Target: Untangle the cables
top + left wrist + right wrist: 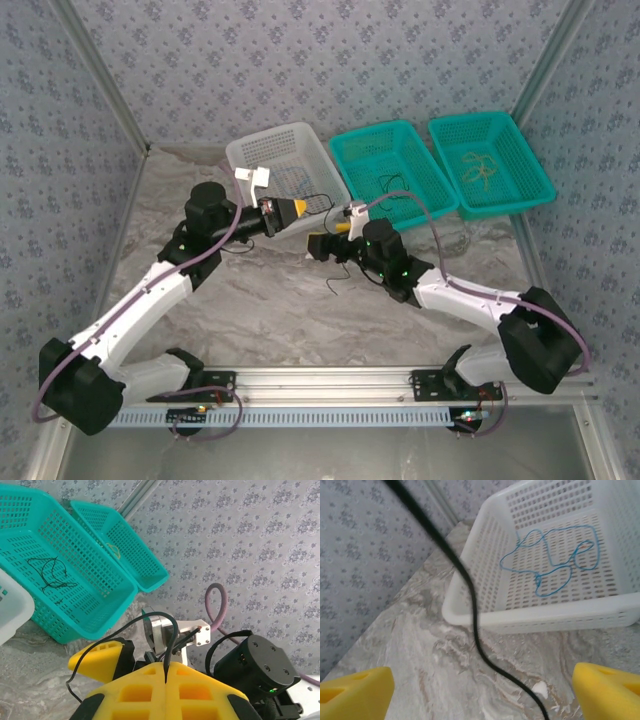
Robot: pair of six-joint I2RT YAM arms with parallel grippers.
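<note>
Left gripper [298,208] is extended over the marble table [250,290], just beside the near corner of the white basket [262,150]. Its yellow fingers [145,692] are pressed together and clamp 1 black cable [473,611] at the seam between them. Above the clamp, the cable rises in a loop and then falls away to the left in the left wrist view. The white basket holds 1 blue cable [538,582], lying loose and curled on the basket floor. Right gripper [480,690] sits just right of the left gripper, low over the table. Its 2 yellow fingertips [355,690] stand wide apart and grip nothing. The black cable runs down between them, touching neither as far as the right wrist view shows. A free end of black cable trails on the table below the 2 grippers. The middle teal basket [372,134] contains a second black cable [60,585], curled on its floor. The right teal basket [525,165] contains 1 yellow cable [478,168], coiled near its centre. The 3 baskets stand side by side along the far edge of the table.
</note>
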